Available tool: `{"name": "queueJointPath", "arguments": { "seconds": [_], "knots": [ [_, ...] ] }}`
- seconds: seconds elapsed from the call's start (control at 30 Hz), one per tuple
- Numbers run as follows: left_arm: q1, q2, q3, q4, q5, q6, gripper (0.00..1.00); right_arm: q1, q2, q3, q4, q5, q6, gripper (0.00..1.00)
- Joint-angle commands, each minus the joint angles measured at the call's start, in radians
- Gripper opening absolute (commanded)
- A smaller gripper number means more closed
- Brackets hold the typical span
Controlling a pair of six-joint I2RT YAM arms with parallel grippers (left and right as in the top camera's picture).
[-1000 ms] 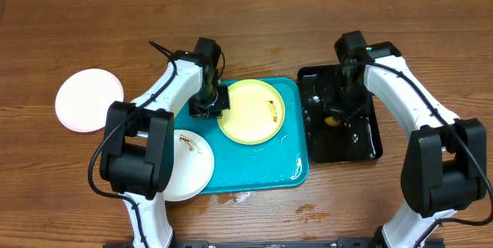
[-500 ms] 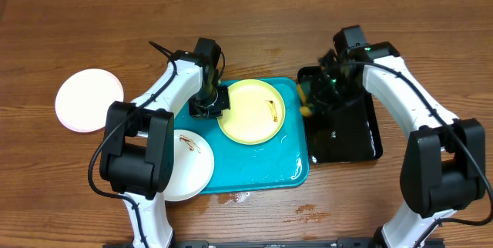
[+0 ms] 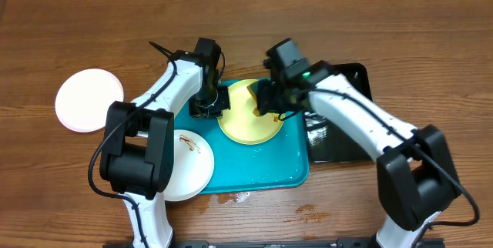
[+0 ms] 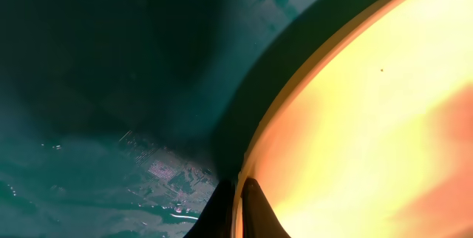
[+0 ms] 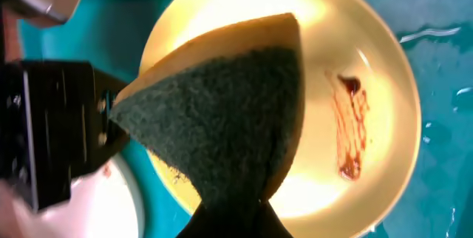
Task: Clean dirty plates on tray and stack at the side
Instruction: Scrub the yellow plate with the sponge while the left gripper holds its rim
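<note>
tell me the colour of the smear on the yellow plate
Dark reddish-brown smear, clearest in right wrist view.

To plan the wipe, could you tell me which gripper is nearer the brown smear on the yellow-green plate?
Right. The right gripper holds a sponge over the plate beside the smear; the left gripper clamps its opposite rim.

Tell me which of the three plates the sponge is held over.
The pale yellow-green plate in the turquoise tray, under the sponge. The smeared white plate and the far-left white plate lie clear of it.
</note>
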Motion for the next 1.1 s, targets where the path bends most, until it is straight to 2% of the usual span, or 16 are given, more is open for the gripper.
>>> {"name": "queueJointPath", "arguments": {
  "seconds": [0.0,0.13,0.47,0.77,0.93,1.07],
  "knots": [
    [-0.005,0.049,-0.036,0.0,-0.038,-0.011,0.04,0.047,-0.006,0.023,0.027,0.241,0.091,0.04],
    [-0.005,0.049,-0.036,0.0,-0.038,-0.011,0.04,0.088,-0.006,0.016,0.048,0.366,0.098,0.04],
    [-0.005,0.049,-0.036,-0.003,-0.038,-0.011,0.04,0.097,-0.005,-0.077,0.217,0.475,0.097,0.04],
    [-0.005,0.049,-0.036,-0.006,-0.038,-0.011,0.04,0.097,-0.005,-0.227,0.457,0.497,0.086,0.04],
    [-0.005,0.049,-0.036,-0.006,-0.038,-0.011,0.04,0.097,-0.005,-0.265,0.526,0.527,0.083,0.04],
    [-0.005,0.049,-0.036,-0.006,-0.038,-0.011,0.04,0.097,-0.005,-0.277,0.566,0.527,0.022,0.04]
  ]
}}
